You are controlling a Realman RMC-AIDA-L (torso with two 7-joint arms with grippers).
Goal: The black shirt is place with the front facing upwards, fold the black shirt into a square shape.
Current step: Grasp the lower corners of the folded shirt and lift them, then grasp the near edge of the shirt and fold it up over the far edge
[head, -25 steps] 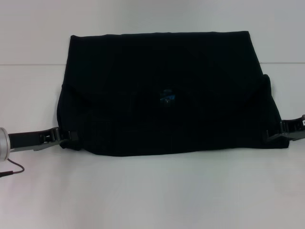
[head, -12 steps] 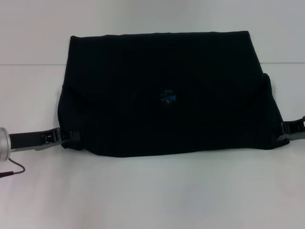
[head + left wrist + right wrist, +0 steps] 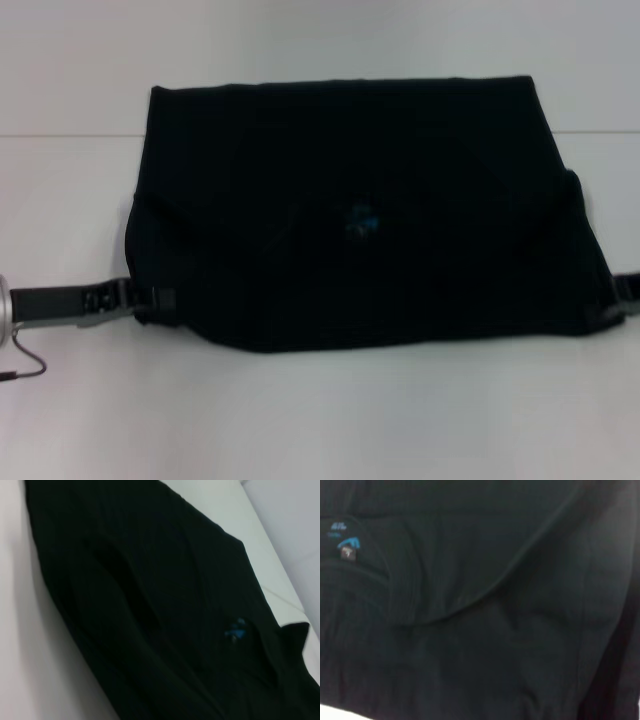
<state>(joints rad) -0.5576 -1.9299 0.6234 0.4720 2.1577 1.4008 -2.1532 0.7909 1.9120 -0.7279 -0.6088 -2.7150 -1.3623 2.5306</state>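
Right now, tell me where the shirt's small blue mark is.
Head view: the blue mark sits near the middle of the folded black shirt, between both grippers.

The black shirt [image 3: 350, 210] is plain black with a small blue mark [image 3: 359, 221] near its middle. The table [image 3: 320, 410] beneath is plain white.

Lab-like test bench: bare white tabletop [image 3: 320, 420], plain wall [image 3: 320, 40].
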